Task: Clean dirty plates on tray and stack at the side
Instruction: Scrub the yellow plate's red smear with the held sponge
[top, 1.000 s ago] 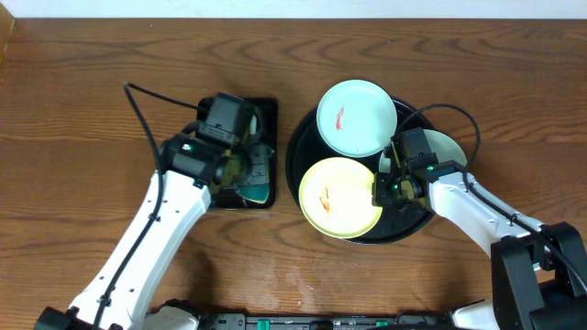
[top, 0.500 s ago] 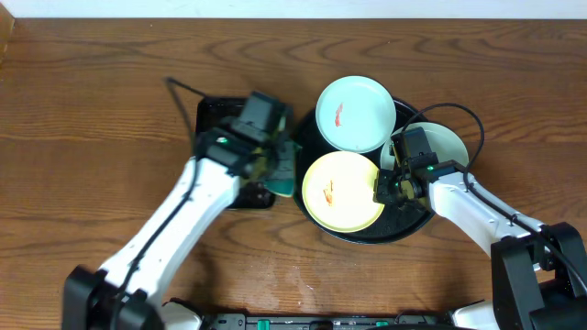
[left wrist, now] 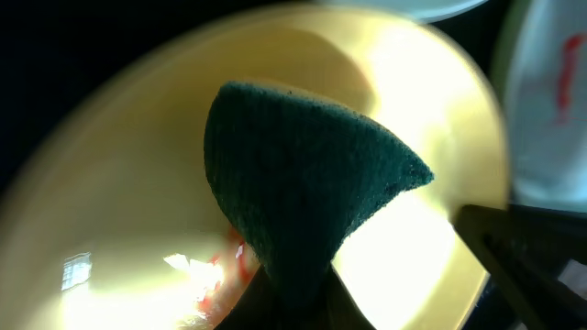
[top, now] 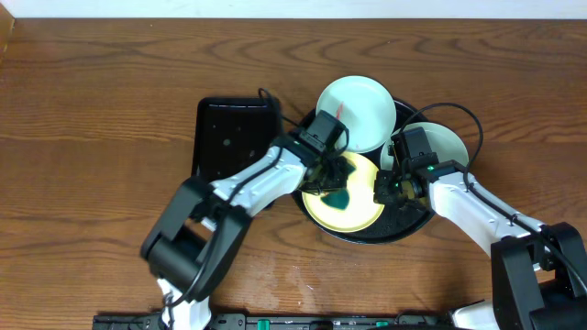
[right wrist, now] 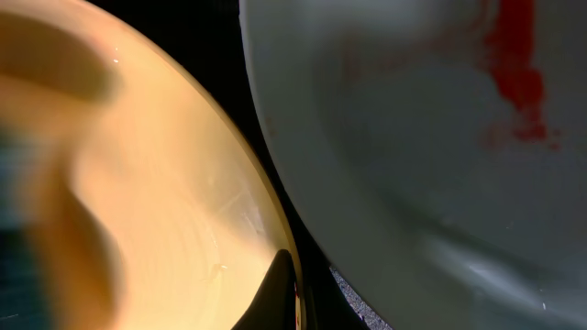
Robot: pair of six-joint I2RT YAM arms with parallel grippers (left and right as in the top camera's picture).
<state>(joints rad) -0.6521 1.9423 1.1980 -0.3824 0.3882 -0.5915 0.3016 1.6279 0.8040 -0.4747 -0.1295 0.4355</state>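
The left gripper (top: pixel 332 174) is clamped on a dark green sponge (left wrist: pixel 303 192), which bends into a rounded point over the yellow plate (top: pixel 359 213). The wrist view does not show clearly whether the sponge touches the plate. A small red smear (left wrist: pixel 229 266) lies on the plate just beside the sponge's lower edge.

The yellow plate sits in the near half of the round black tray (top: pixel 367 241). The right gripper (top: pixel 381 188) is closed on the plate's right rim, with one dark fingertip (right wrist: pixel 284 293) showing at that edge in the right wrist view.

A mint-green plate (top: pixel 362 110) with a red streak lies at the tray's far edge, just beside the yellow one. A second mint-green plate (top: pixel 442 142) lies at the tray's right edge, partly hidden under the right arm.

A rectangular black tray (top: pixel 234 137) rests on the wooden table (top: pixel 92 110), to the left of the round tray.
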